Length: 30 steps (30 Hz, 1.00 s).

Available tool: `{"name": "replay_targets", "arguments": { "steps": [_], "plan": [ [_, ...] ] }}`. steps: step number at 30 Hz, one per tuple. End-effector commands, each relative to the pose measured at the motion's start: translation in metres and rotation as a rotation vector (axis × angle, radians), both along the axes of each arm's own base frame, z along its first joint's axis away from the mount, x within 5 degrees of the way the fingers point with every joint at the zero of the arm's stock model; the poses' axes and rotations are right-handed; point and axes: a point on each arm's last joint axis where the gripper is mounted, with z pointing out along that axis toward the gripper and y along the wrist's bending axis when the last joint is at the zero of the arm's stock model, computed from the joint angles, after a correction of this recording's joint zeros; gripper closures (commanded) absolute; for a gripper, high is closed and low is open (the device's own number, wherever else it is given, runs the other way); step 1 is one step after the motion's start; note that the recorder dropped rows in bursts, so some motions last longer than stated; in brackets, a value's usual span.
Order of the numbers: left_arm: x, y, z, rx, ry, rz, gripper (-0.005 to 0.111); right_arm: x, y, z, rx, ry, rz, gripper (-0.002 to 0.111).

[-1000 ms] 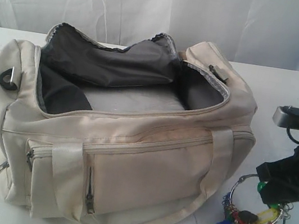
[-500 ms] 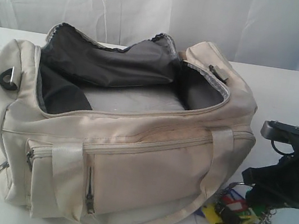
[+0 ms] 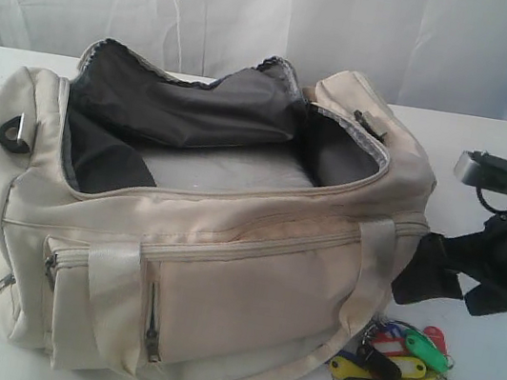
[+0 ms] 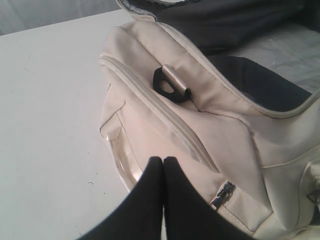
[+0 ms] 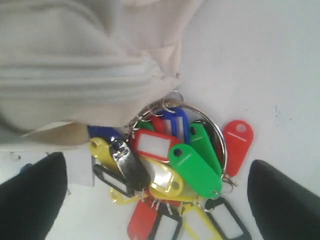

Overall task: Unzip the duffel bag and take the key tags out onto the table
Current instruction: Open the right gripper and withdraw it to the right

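Main zip of the bag [image 3: 226, 244] is undone; the mouth gapes and the dark lining shows. No tags are visible inside.

The tags [image 3: 403, 373] lie on the table [image 3: 499, 161] at the bag's right front corner, fanned out flat, with the ring [image 5: 221, 140] touching the bag's lower edge.

Right gripper [image 3: 459, 280] hangs directly above the bunch, jaws spread wide, holding nothing and clear of the tags.

Left gripper [image 4: 163, 162] sits at the bag's left end, fingers pressed together with nothing between them. Whether it touches the fabric cannot be told.

Assessment: removal appears complete. The tags look light, hard and smooth; single fobs would likely slip or swing on their small rings. If they need moving, the large ring, or the dense middle of the bunch, is the soundest hold. The bag is soft and slumps, so it would give little resistance to a push.
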Motion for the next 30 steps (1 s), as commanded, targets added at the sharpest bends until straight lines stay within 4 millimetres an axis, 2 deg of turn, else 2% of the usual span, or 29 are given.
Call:
{"name": "replay_targets", "arguments": {
  "steps": [1, 5, 11, 13, 14, 15, 16, 17, 22, 24, 27, 30],
  "plan": [
    [-0.001, 0.0, -0.001, -0.017, 0.005, 0.002, 0.107, -0.011, 0.0, 0.04, 0.069, -0.143, -0.023, 0.018],
    [-0.001, -0.001, -0.001, -0.02, 0.005, 0.002, 0.107, -0.033, 0.003, 0.076, 0.145, -0.27, 0.01, 0.018],
    [-0.001, -0.001, -0.001, -0.02, 0.005, 0.002, 0.107, -0.066, 0.014, 0.099, 0.31, -0.376, 0.149, 0.019],
    [-0.001, -0.001, -0.001, -0.02, 0.005, 0.002, 0.107, -0.076, 0.016, 0.102, 0.347, -0.415, 0.196, 0.025],
    [-0.001, -0.001, -0.001, -0.02, 0.005, 0.002, 0.107, -0.08, 0.016, 0.1, 0.347, -0.415, 0.197, 0.046],
    [-0.001, -0.001, -0.001, -0.02, 0.005, 0.002, 0.107, -0.08, 0.015, 0.099, 0.347, -0.41, 0.194, 0.06],
    [-0.001, -0.001, -0.001, -0.02, 0.005, 0.002, 0.107, -0.08, 0.016, 0.098, 0.351, -0.409, 0.184, 0.099],
    [-0.001, -0.001, -0.001, -0.02, 0.005, 0.002, 0.107, -0.08, 0.015, 0.099, 0.348, -0.415, 0.179, 0.107],
    [-0.001, -0.001, -0.001, -0.02, 0.005, 0.002, 0.107, -0.081, 0.015, 0.102, 0.351, -0.443, 0.165, 0.108],
    [-0.001, -0.001, -0.001, -0.02, 0.005, 0.002, 0.107, -0.089, 0.014, 0.11, 0.355, -0.505, 0.15, 0.108],
    [-0.002, -0.001, -0.001, -0.024, 0.012, -0.001, 0.107, -0.119, 0.008, 0.123, 0.339, -0.658, 0.128, 0.108],
    [-0.002, -0.001, 0.0, -0.034, 0.008, -0.001, 0.107, -0.133, 0.0, 0.133, 0.307, -0.831, 0.038, 0.108]
  ]
}}
